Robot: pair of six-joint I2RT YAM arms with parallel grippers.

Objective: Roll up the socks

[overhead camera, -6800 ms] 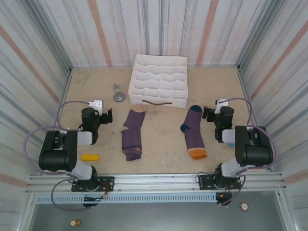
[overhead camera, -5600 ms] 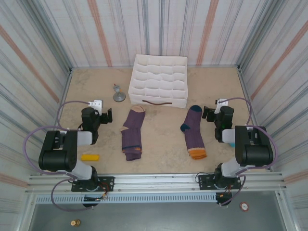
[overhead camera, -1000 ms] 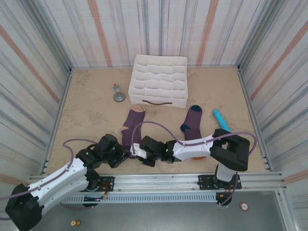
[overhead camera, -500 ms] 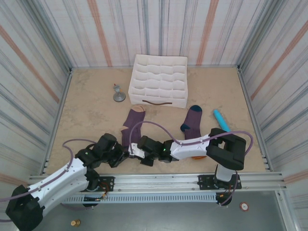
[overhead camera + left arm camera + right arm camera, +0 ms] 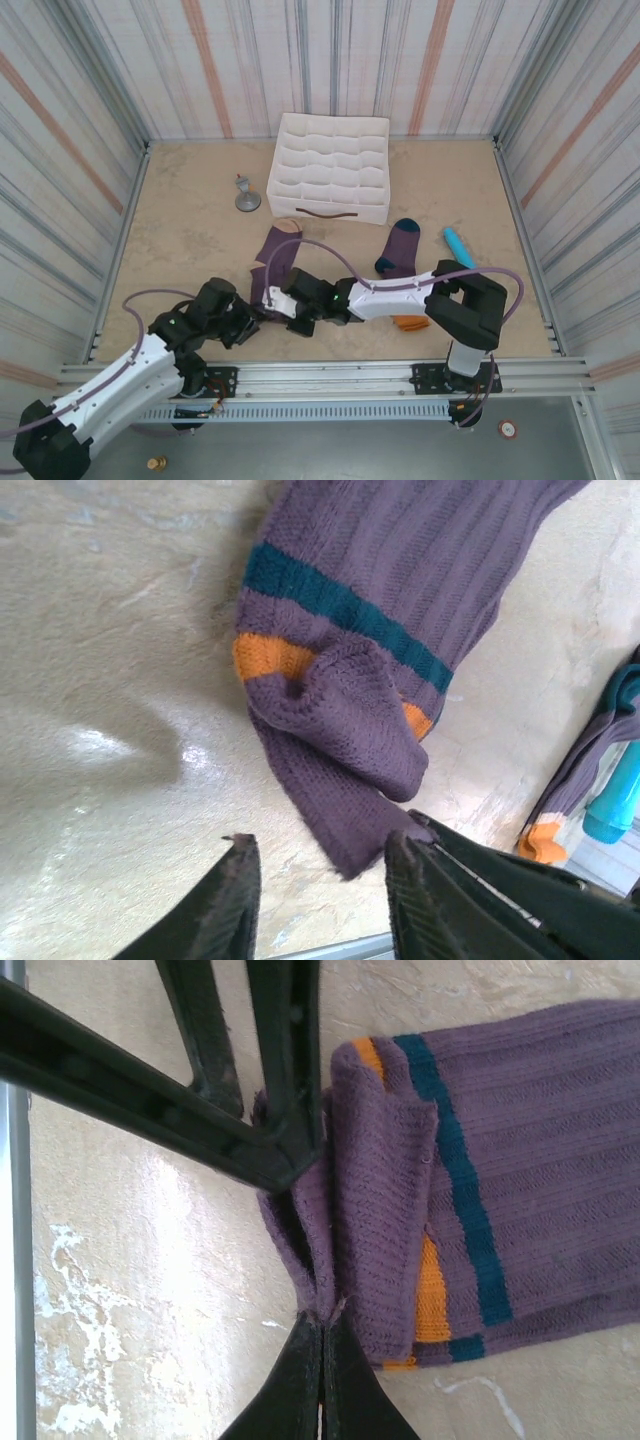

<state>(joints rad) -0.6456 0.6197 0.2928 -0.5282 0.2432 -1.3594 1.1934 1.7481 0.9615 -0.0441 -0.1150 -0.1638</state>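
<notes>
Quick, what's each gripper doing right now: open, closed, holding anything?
Left gripper: jaws open, holding nothing.
Right gripper: jaws shut on the folded end of the purple knitted sock with teal and orange stripes.

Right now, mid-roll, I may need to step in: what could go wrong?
The right gripper pinches only a thin edge of the sock; it may slip and the fold open.
The open left gripper sits against that pinch; fingers could clash.
The right arm passes over the other sock and might snag it.
</notes>
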